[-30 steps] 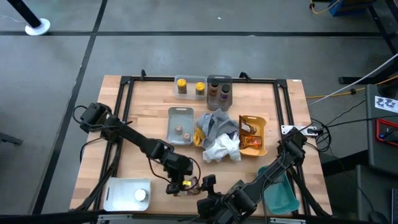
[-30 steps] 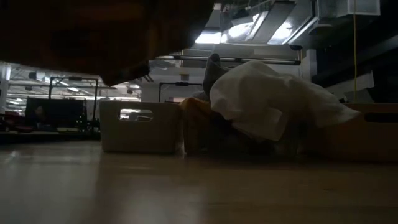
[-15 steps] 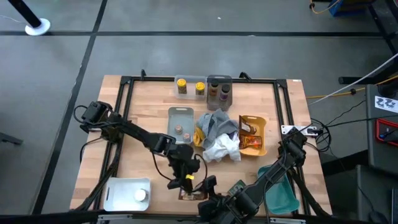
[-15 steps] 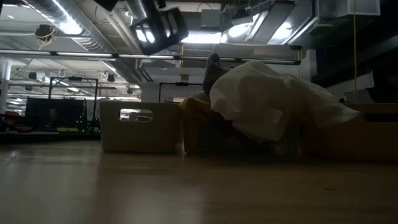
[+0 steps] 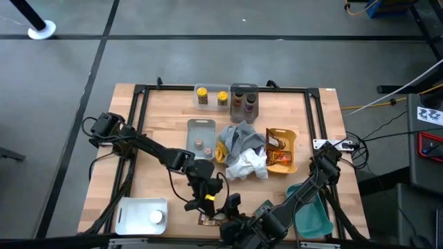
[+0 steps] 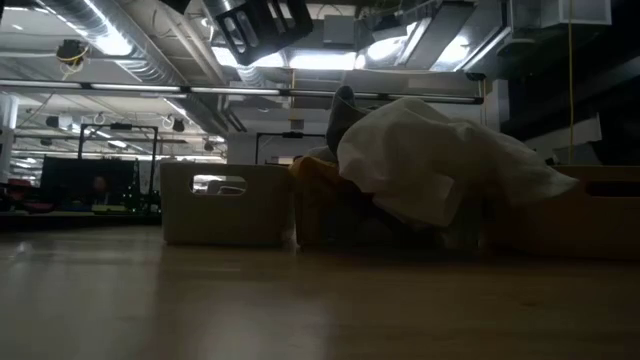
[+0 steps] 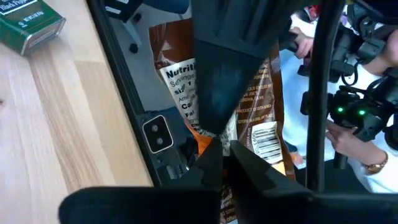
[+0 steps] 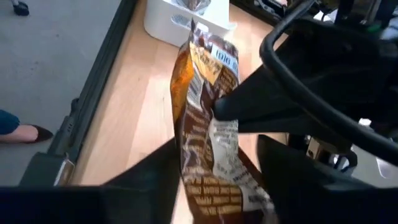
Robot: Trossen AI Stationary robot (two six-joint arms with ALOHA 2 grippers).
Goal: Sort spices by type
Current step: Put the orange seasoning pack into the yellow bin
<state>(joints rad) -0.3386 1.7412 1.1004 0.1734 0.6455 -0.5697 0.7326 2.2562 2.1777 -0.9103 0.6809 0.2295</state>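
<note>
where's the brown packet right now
The brown packet hangs near the table's front edge in the high view, pinched by the left gripper, with the right gripper around its lower end.

Far edge of table [image 5: 159, 131]: 2 jars [image 5: 211, 97] in 1 tray, just left of a tray holding more jars [image 5: 243, 102].
Middle: tray [image 5: 201, 128] with small pots [image 5: 202, 146] inside; cloths [image 5: 242, 153] heaped just to its right, partly over another tray.
Right of cloths: tray [image 5: 291, 149] with packets in it.
Near left corner: tray [image 5: 138, 216] with 1 pot [image 5: 156, 216].
Near right corner: tray [image 5: 309, 214] under the right arm.
Near edge, centre: packet [image 8: 208, 137], pinched by the left gripper [image 5: 210, 200], its lower part between the right gripper [image 8: 214, 174] fingers.
Tin [image 7: 28, 23]: flat on the table.
</note>
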